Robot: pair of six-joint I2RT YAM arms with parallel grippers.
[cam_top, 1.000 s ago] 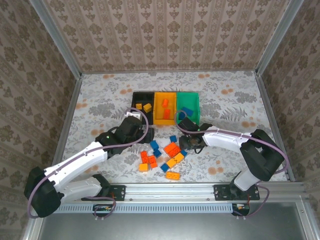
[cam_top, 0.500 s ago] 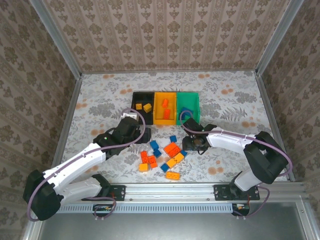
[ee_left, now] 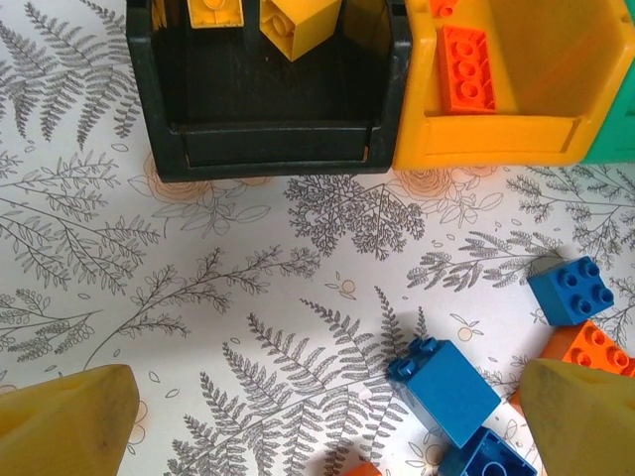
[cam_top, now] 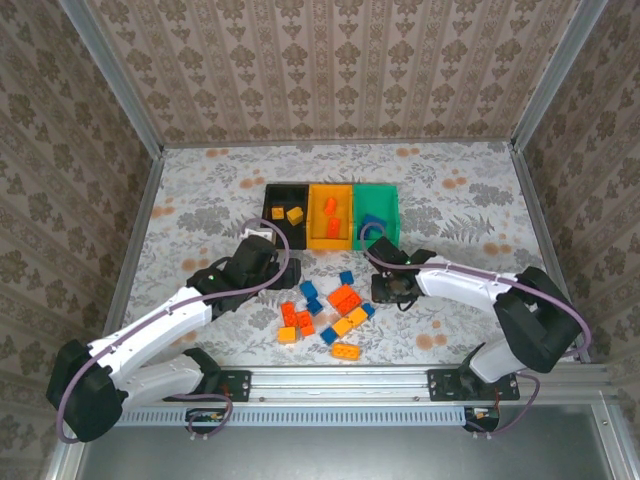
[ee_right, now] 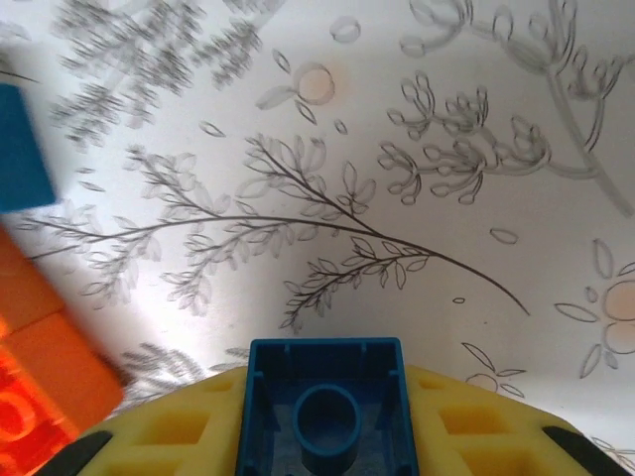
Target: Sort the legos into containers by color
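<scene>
In the right wrist view my right gripper [ee_right: 325, 428] is shut on a blue lego [ee_right: 325, 409]. Its hollow underside faces the camera between the yellow pads [ee_right: 174, 428], low over the tablecloth. From above, that gripper [cam_top: 388, 290] sits just right of the loose pile of legos [cam_top: 322, 310]. The containers stand in a row: black bin [cam_top: 283, 233], orange-yellow bin [cam_top: 330, 243], green bin [cam_top: 386, 200]. My left gripper [cam_top: 258, 250] hangs open in front of the black bin [ee_left: 268, 149]. Its fingertips [ee_left: 64, 421] are spread wide over bare cloth, with a blue lego [ee_left: 446, 389] between them.
Two yellow legos [ee_left: 298, 22] lie in the black bin and red-orange legos [ee_left: 466, 67] in the orange-yellow bin [ee_left: 496, 139]. An orange brick [ee_right: 40, 367] and another blue one [ee_right: 20, 149] lie left of the right gripper. Metal frame rails edge the floral table.
The right gripper has closed onto the blue lego and drifted slightly right. The left gripper has drawn back a little from the black bin, still open.
</scene>
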